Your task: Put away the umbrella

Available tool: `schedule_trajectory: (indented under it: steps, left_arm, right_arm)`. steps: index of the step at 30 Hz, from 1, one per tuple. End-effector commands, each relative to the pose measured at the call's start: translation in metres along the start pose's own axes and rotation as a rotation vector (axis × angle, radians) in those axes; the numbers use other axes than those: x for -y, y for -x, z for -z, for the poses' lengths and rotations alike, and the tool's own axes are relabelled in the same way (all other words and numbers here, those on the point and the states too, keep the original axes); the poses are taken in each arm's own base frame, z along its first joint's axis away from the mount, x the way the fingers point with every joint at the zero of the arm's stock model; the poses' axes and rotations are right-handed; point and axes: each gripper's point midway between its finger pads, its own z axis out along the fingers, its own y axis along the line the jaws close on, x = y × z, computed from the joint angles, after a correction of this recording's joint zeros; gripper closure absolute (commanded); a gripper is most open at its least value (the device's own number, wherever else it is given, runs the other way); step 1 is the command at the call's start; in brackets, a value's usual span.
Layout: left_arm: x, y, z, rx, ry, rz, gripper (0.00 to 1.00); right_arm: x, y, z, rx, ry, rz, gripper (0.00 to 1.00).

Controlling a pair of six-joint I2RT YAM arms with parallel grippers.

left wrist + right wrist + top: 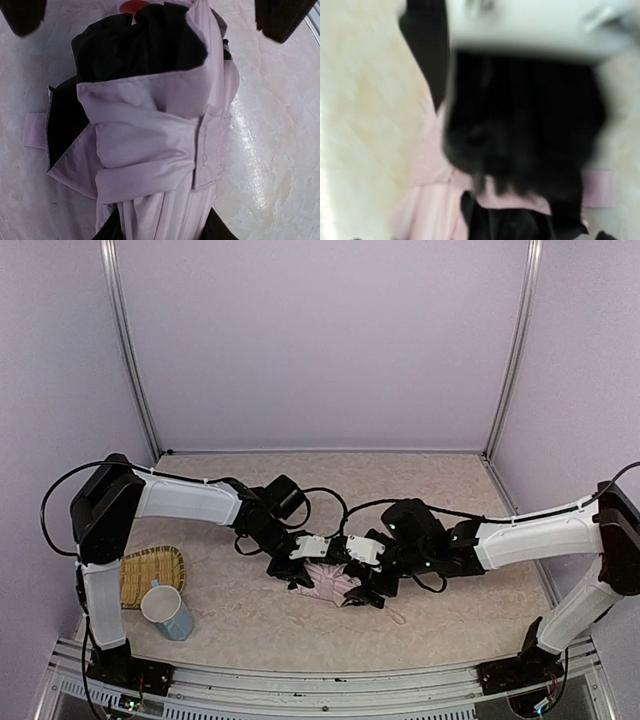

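Pale umbrella (150, 145) crisp from left wrist, blurred from right

2 obstacles near-left (cup (168, 612), basket (160, 564))

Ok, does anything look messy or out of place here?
The umbrella lies on the table loosely bunched, not neatly rolled. Its black lining spills past the pink fabric, and its closure tab sticks out unfastened. The right wrist view is blurred.
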Motion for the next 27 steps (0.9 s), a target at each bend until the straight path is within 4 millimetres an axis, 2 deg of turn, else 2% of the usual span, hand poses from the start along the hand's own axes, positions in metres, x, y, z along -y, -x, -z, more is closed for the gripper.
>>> schedule_trajectory:
  steps: [1,6,11,13,15,19,23,27]
  left_arm:
    - [0.062,-0.063,-0.031,-0.191,-0.232,0.133,0.86]
    - [0.06,-0.062,-0.03,-0.182,-0.233,0.139,0.85]
    - [0.058,-0.062,-0.029,-0.178,-0.233,0.145,0.84]
    - [0.057,-0.061,-0.027,-0.17,-0.231,0.149,0.84]
    - [0.054,-0.06,-0.024,-0.155,-0.223,0.155,0.83]
    - [0.047,-0.059,-0.02,-0.132,-0.217,0.175,0.82]
    - [0.047,-0.06,-0.022,-0.14,-0.224,0.18,0.82]
    - [0.048,-0.06,-0.023,-0.145,-0.228,0.182,0.82]
  right_arm:
    - [0.004,-0.015,-0.026,-0.092,-0.036,0.103,0.0]
    - [0.001,-0.025,-0.045,-0.101,-0.026,0.106,0.01]
    - [-0.008,-0.04,-0.065,-0.146,0.025,0.082,0.17]
    - [-0.01,-0.052,-0.069,-0.178,0.025,0.073,0.18]
    - [-0.012,-0.062,-0.069,-0.202,0.018,0.067,0.18]
    - [-0.017,-0.071,-0.057,-0.197,0.021,0.045,0.16]
    - [-0.02,-0.062,-0.042,-0.127,0.016,0.014,0.11]
    - [-0.019,-0.051,-0.046,-0.097,0.033,-0.003,0.11]
